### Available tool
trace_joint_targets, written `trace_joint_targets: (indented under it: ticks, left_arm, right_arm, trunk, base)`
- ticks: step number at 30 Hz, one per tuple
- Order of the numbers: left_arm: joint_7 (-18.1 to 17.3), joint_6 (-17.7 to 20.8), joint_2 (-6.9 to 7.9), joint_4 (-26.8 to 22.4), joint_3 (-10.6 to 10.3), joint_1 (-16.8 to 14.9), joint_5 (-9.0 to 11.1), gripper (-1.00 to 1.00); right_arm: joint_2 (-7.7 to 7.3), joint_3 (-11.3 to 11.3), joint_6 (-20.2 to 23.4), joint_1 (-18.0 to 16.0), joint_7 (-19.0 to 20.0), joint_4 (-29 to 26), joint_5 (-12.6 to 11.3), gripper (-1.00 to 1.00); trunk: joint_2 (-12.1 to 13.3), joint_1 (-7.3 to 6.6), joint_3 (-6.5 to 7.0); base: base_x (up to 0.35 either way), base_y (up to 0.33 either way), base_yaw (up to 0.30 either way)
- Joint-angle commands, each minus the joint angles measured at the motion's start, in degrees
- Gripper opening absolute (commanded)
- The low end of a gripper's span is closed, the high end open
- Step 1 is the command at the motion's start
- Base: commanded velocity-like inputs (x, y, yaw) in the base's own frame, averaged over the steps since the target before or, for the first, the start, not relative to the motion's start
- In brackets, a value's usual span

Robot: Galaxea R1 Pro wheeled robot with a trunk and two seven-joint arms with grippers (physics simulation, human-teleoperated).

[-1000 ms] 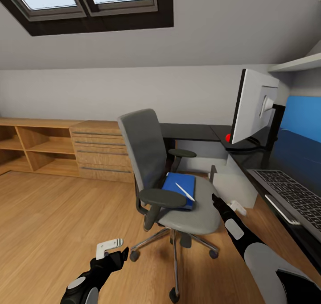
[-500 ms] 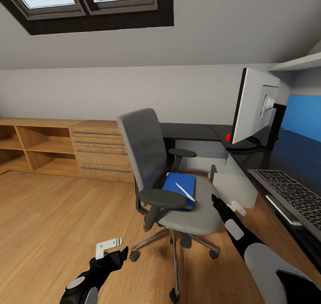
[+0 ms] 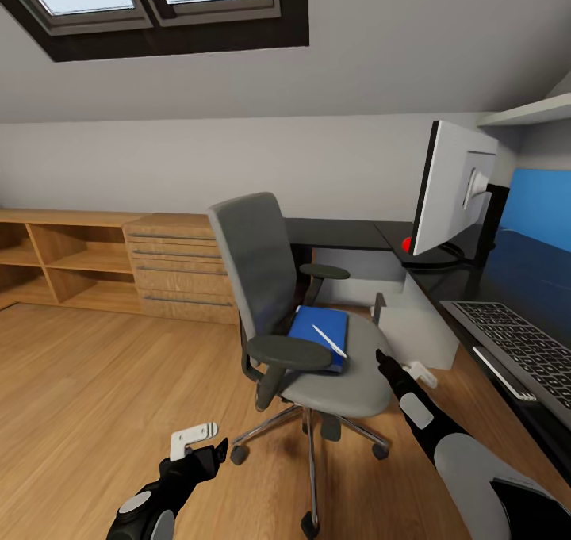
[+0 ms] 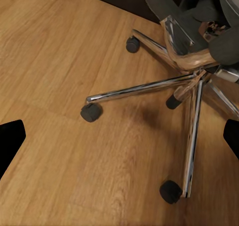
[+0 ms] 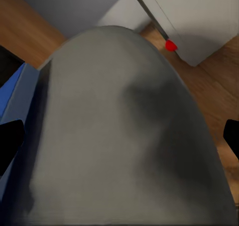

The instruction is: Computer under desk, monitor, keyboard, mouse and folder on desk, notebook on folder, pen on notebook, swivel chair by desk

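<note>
Left gripper (image 3: 198,438) hangs low over the floor, jaws apart, holding nothing; chair casters lie ahead of it. Swivel chair (image 3: 274,302) sits between the grippers with the folder (image 3: 317,330) and pen (image 3: 327,340) on its seat; the notebook probably lies under the pen, hard to tell. Right gripper (image 3: 419,372), jaws apart, has crept slightly toward the seat edge since a second ago, so the folder pickup is starting. Beyond it: computer (image 3: 416,326) under the desk, monitor (image 3: 448,191) and keyboard (image 3: 515,350) on the worktop (image 3: 476,286).

pen (image 3: 327,340) on folder (image 3: 319,328), on swivel chair (image 3: 295,310), desk (image 3: 515,278) right
</note>
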Motion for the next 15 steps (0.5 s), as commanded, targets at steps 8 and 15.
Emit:
trace_joint_targets:
  ticks: [8,15]
  left_arm:
    - [0.5,0.2,0.0,-0.1,0.0,0.0,0.6,1.0]
    - [0.5,0.2,0.0,-0.1,-0.1,0.0,0.6,1.0]
  right_arm:
    - [-0.04,-0.1,0.4,0.0,-0.8,0.3,-1.6,1.0]
    - [0.05,-0.1,0.5,-0.1,-1.9,0.3,-1.8,1.0]
  trunk:
    - [0.0,-0.01,-0.05]
    - [0.0,-0.01,-0.05]
  base:
    - [0.0,0.0,0.0]
    - [0.0,0.0,0.0]
